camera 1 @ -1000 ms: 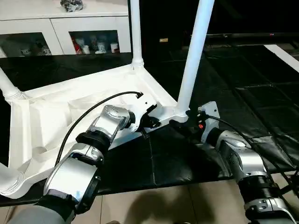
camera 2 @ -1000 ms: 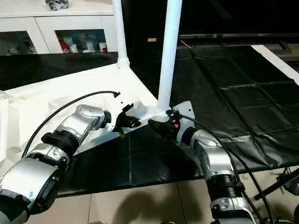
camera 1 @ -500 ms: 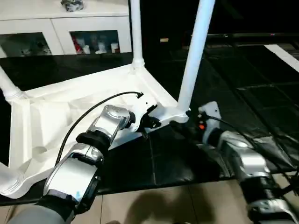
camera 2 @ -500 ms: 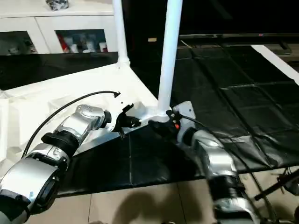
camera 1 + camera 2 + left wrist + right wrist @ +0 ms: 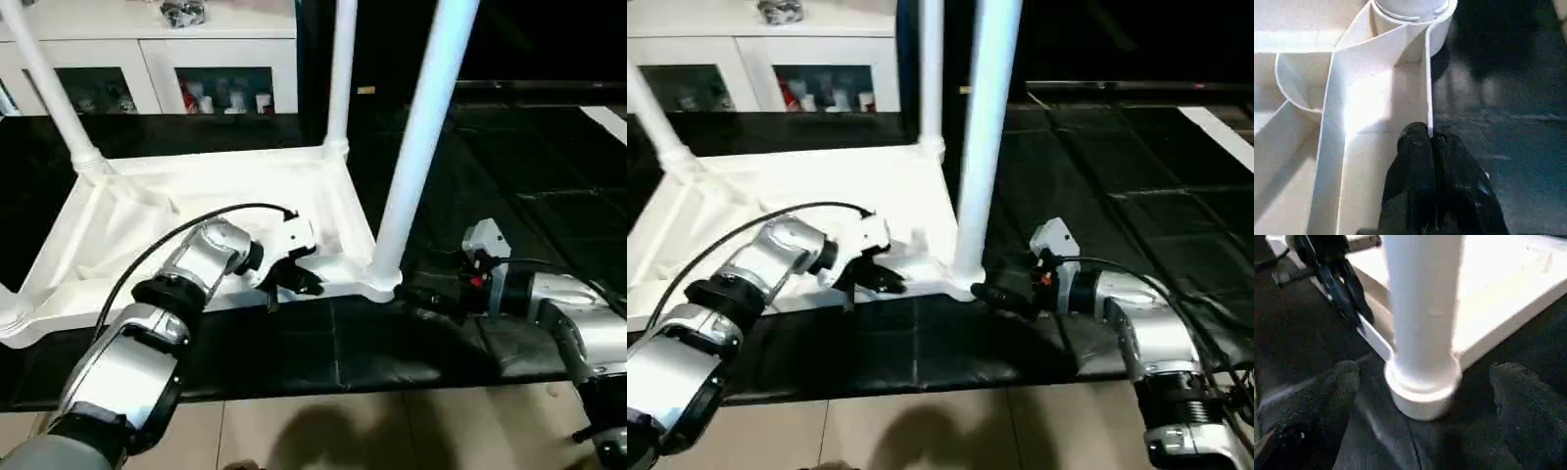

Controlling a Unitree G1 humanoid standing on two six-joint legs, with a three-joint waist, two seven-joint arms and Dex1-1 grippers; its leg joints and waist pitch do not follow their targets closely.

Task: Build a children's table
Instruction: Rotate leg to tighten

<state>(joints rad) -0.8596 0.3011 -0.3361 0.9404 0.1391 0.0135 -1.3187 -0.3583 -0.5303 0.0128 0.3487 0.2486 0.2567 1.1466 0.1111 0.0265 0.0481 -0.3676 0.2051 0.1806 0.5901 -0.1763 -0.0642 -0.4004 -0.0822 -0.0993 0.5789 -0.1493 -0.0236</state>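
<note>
The children's tabletop [image 5: 196, 206] lies upside down on a black padded mat [image 5: 549, 196], its ribbed underside facing up, spread across the left and middle of the head view. Legs stand upright in its corner sockets: one leg [image 5: 423, 137] rises from the near right corner socket [image 5: 380, 281] at about 5 o'clock of the tabletop, a second [image 5: 341, 73] from the far right corner at about 1 o'clock, and a third [image 5: 51, 88] from the far left corner at about 11 o'clock. The left gripper [image 5: 294, 279] rests at the tabletop's near edge, at about 9 o'clock of the near right socket; the left wrist view shows its black jaws pressed together with the thin upright rim wall [image 5: 1428, 83] of the tabletop pinched between their tips, the socket with its leg just beyond. The right gripper [image 5: 991, 294] lies low over the mat at about 3 o'clock of the same socket, pointing toward it; in the right wrist view its two fingers [image 5: 1322, 396] stand wide apart on either side of the leg's foot without touching it. At 12 o'clock, beyond the mat, a white cabinet [image 5: 147, 59] with glass doors holds small colourful objects [image 5: 211, 98] on its shelf, too small to identify, and a crumpled shiny item [image 5: 182, 13] sits on its top.
</note>
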